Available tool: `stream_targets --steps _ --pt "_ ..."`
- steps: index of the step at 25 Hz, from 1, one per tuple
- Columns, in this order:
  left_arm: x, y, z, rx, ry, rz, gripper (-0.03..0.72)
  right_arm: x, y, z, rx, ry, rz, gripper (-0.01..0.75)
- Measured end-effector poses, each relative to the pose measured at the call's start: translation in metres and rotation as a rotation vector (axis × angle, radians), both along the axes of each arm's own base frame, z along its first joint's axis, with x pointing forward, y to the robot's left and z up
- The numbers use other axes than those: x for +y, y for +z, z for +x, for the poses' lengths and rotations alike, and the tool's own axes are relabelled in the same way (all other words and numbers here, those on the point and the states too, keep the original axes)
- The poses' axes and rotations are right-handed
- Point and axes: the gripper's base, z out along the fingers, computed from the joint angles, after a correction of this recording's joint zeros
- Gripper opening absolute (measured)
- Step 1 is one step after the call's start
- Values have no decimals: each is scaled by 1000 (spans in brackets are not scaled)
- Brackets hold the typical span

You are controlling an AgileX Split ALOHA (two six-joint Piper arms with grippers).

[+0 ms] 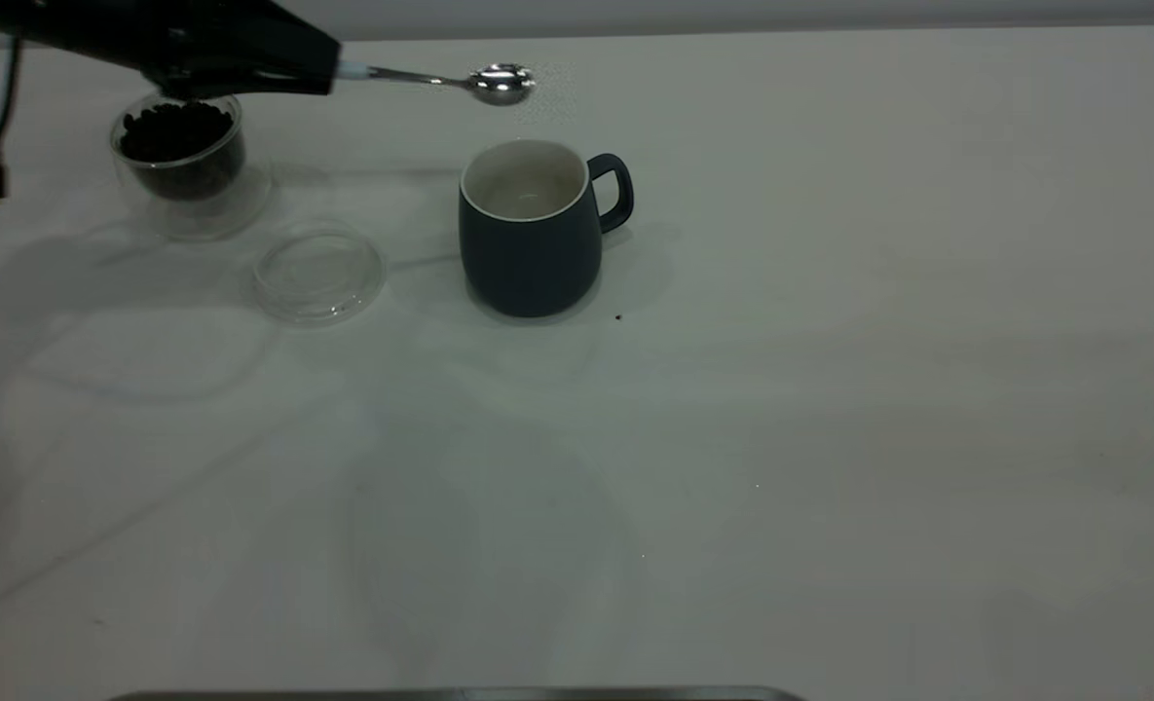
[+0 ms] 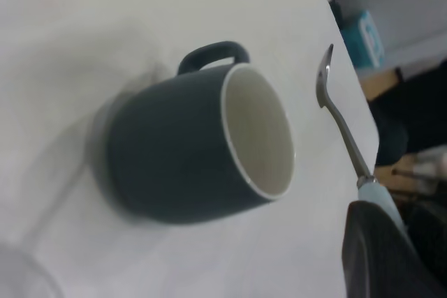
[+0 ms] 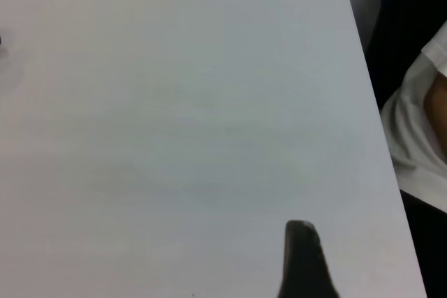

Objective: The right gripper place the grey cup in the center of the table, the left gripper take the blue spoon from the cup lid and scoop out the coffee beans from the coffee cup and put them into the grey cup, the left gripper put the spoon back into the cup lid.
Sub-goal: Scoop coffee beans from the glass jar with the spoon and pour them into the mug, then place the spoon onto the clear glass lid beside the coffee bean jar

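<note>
From the exterior view my left pincer reaches in from the far left corner, clamped on the pale handle of the blue spoon, whose shiny bowl hangs in the air just beyond the far rim of the grey cup. The bowl looks bare of beans there. That same view shows what my wrist cameras miss: the coffee cup standing under my left arm, heaped with coffee beans, and the cup lid lying flat on the tabletop between the coffee cup and the grey cup, touching neither. The grey cup stands upright near the middle of the tabletop, its handle pointing toward the right side.

My left wrist view gives what the exterior cannot: a look into the grey cup, whose white interior shows no beans, and the spoon seen edge-on, its metal neck running into the light-blue handle that disappears into my pincer.

My right wrist view shows only bare tabletop, one dark fingertip of my right pincer, and a person's white sleeve past the tabletop's edge. That pincer stands part open.

No writing or brand mark can be read on anything.
</note>
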Motion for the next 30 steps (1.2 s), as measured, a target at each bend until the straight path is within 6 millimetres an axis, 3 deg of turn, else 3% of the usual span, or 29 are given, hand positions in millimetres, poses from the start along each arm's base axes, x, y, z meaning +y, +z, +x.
stream_targets --steps 7,19,25,30 --pt "25 6 -25 122 83 -13 127 0 0 0 0 0 0 459" --pt "90 -31 -90 250 320 -106 127 0 0 0 0 0 0 459" --pt "97 -42 -98 276 389 -68 127 0 0 0 0 0 0 459" --pt "97 -67 -98 340 477 -98 127 0 0 0 0 0 0 459"
